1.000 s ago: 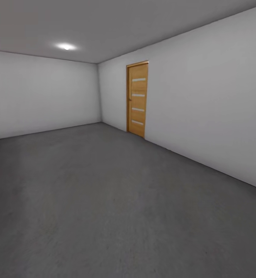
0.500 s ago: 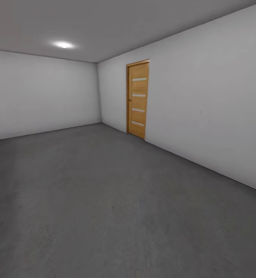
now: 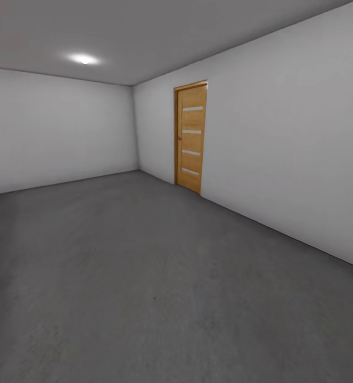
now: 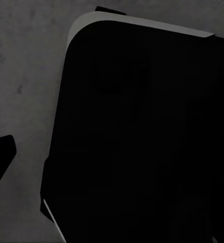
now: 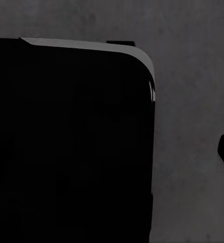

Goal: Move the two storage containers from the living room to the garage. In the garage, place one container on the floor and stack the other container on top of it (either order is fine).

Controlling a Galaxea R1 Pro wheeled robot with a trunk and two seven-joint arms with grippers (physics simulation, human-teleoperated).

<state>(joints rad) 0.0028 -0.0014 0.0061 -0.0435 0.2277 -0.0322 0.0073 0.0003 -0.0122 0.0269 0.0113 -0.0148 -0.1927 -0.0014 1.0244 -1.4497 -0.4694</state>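
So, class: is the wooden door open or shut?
Shut. The door sits flush in its frame in the white wall, with no gap showing.

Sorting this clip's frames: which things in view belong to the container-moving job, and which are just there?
Job:
- garage floor, dark grey, where the stack must go
- garage walls

Just there:
- wooden door, shut
- ceiling light
- dark rounded robot body in both wrist views

Bare garage [image 3: 282,133] with plain white-grey walls. Dark grey matte floor [image 3: 144,276] across the lower frame, running back to the far wall.
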